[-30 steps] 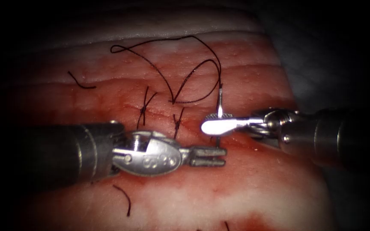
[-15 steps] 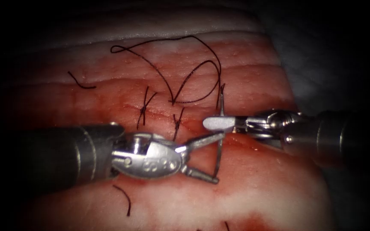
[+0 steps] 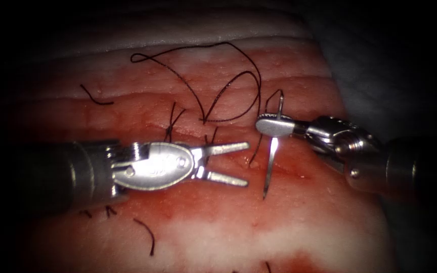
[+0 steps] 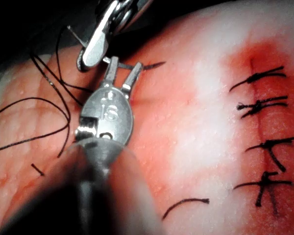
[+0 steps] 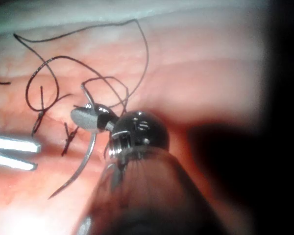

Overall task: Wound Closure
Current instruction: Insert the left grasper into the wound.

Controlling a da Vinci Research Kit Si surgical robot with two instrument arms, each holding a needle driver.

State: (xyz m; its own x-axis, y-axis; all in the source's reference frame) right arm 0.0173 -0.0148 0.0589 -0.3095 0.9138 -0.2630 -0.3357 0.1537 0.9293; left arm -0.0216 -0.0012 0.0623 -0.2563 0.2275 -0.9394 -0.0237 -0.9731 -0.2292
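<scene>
My right tool (image 3: 274, 125) comes in from the right, jaws shut on the curved needle (image 3: 271, 162) near its thread end. The needle hangs free above the tissue (image 3: 299, 222), just right of the two tied stitches (image 3: 169, 130), with its point (image 3: 265, 194) downward. My left tool (image 3: 247, 164) lies left of the needle with its jaws open and holds nothing. The black thread (image 3: 203, 65) runs from the needle's end into loose loops on the far tissue. The right wrist view shows the right tool (image 5: 85, 117), the needle (image 5: 85, 156) and the left tool (image 5: 14, 152). The left wrist view shows the left tool (image 4: 125, 63) close to the needle's point (image 4: 152, 65).
Cut ends of thread (image 3: 94, 97) lie on the tissue at the far left, and another (image 3: 147, 235) in front of the left shaft. A row of several finished stitches (image 4: 262, 142) runs along a second line. Red fluid (image 3: 299, 263) wets the tissue near the front.
The left jaws, shut at the needle's point a second ago, opened and drew back to the left. The right jaws kept hold of the needle and carried it up and to the right.
</scene>
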